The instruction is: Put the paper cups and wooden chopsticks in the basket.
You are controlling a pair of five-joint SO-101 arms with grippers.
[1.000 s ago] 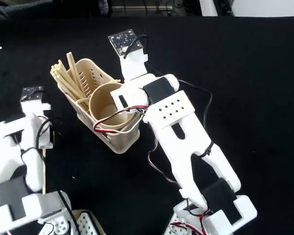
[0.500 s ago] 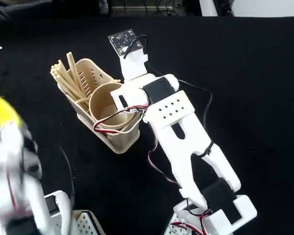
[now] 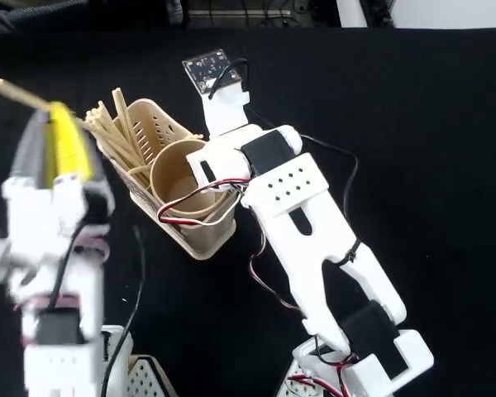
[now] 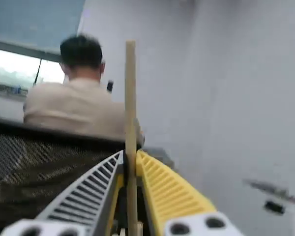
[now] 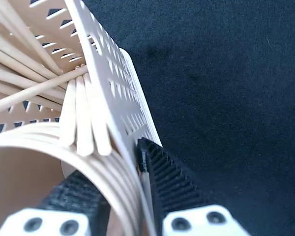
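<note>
From the high view, the left gripper [image 3: 54,116] has come up off the table, where a second ago it was bent low over a single chopstick [image 3: 16,93] lying flat. That stick is now pinched between its yellow and white jaws and points up and away, above and just beside the basket [image 3: 202,240]. So the pickup is done and only the drop into the basket remains for this piece. The right arm [image 3: 289,190] has not shifted. It reaches to the near rim of the basket, which already holds the paper cups [image 3: 182,186] and a fan of bundled chopsticks [image 3: 116,132]. The held stick's lower end is hidden behind the gripper. In the left wrist view, the jaws of the left gripper [image 4: 130,155] are clenched on the chopstick [image 4: 131,98], which stands straight up between them. How deep it sits is cut off at the frame edge. In the right wrist view, the right gripper [image 5: 125,164] is closed across the paper cups' [image 5: 64,147] rims and the basket [image 5: 113,98] wall together. It looks like a firm clamp, though one jaw is mostly covered by the cups.
</note>
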